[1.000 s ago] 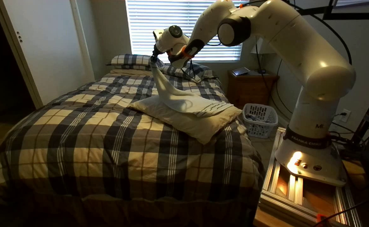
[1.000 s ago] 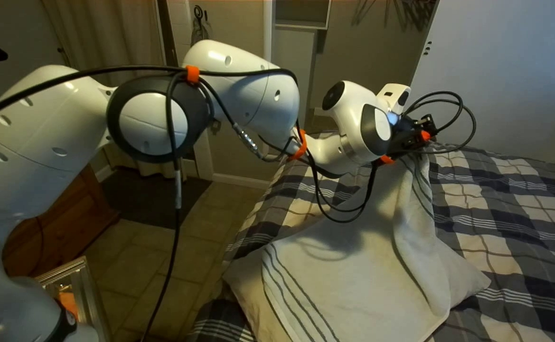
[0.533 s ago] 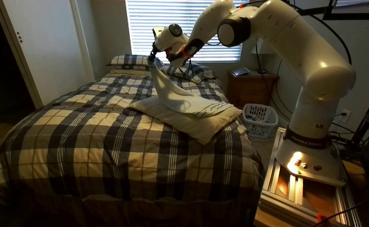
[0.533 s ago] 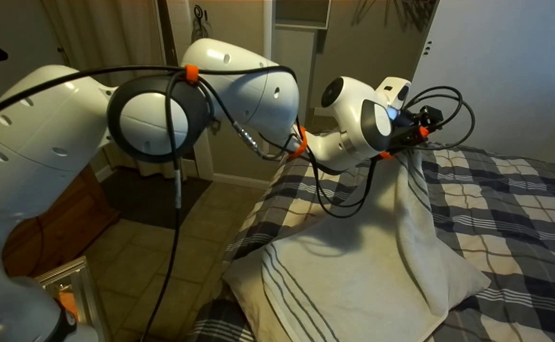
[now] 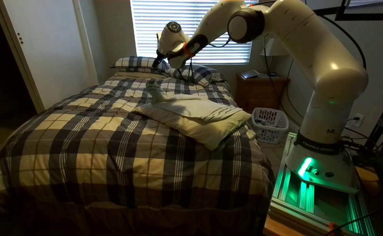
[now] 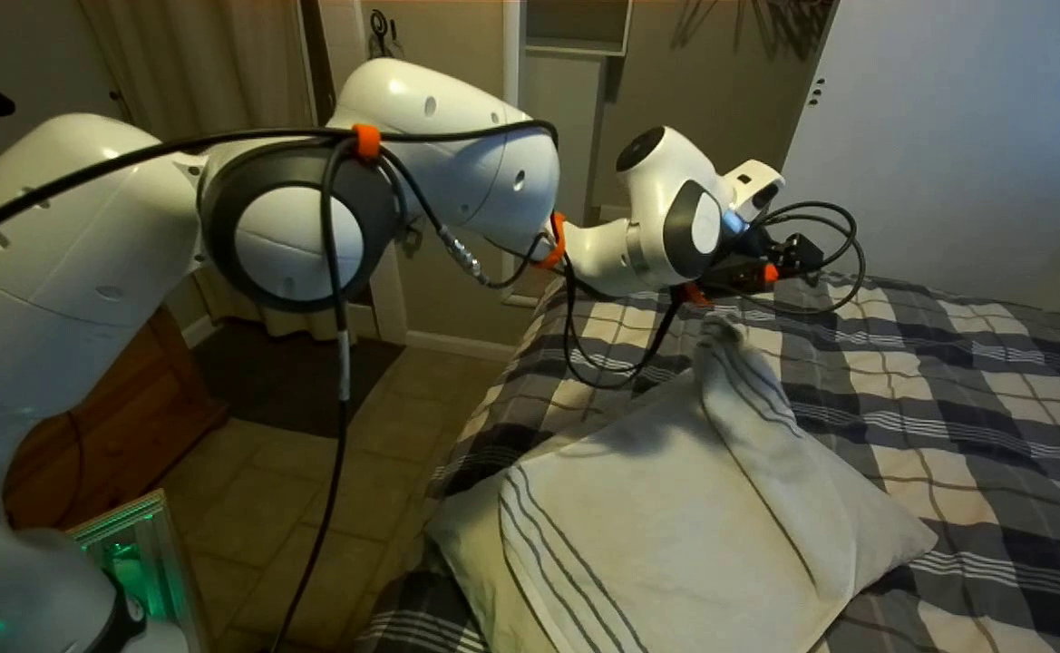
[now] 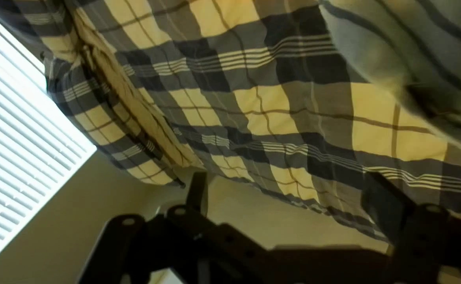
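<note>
Towel (image 6: pixel 647 517), pale with dark stripes near its ends, lies across the white pillow (image 5: pixel 207 136) on the plaid quilt (image 5: pixel 89 147). One end lies flat, its stripes close to the pillow's edge; the other rises in a fold, its tip blurred and bunched below the gripper (image 7: pixel 289 197). That gripper is spread wide and grips nothing: in the wrist view its two dark fingers (image 7: pixel 386 205) stand well apart, with quilt and a pale background showing through the gap. In the same view the striped towel end fills the upper right corner, apart from both fingers. In an exterior view the gripper tilts downward over the bed, in line with the plaid pillows (image 5: pixel 196 73), and a gap shows between its tips and the towel's raised end. Whether that raised tip touches the quilt beneath it cannot be told from these angles.
</note>
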You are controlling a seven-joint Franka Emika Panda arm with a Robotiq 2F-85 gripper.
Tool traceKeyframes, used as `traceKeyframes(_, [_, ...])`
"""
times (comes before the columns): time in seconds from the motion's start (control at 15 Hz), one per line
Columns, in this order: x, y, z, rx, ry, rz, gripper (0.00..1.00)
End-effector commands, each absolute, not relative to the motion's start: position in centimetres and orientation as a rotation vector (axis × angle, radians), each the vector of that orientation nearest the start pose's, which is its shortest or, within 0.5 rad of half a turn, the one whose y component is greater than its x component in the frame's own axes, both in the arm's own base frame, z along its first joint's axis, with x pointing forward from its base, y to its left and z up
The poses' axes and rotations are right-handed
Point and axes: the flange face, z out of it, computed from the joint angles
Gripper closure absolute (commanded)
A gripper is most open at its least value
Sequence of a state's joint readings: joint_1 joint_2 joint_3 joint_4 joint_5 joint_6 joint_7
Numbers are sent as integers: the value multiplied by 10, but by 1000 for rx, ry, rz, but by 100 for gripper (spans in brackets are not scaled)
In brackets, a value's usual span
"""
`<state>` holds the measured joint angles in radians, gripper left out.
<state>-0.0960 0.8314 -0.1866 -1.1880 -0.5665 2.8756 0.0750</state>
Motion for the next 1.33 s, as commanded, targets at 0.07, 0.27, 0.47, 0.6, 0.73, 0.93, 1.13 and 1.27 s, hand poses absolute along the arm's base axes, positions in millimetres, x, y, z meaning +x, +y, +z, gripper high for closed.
traceKeyframes(0.07, [785, -143, 397, 2568, 121, 853, 0])
traceKeyframes(0.27, [780, -150, 403, 2618, 33, 808, 0])
traceKeyframes(0.47, [765, -154, 407, 2722, -35, 727, 0])
traceKeyframes(0.6, [751, -148, 409, 2823, -49, 659, 0])
traceKeyframes(0.73, [735, -144, 412, 2888, -83, 580, 0])
traceKeyframes(0.93, [705, -137, 410, 2944, -131, 400, 0])
traceKeyframes(1.13, [677, -134, 403, 2948, -186, 219, 0])
traceKeyframes(1.27, [658, -134, 393, 2942, -233, 128, 0])
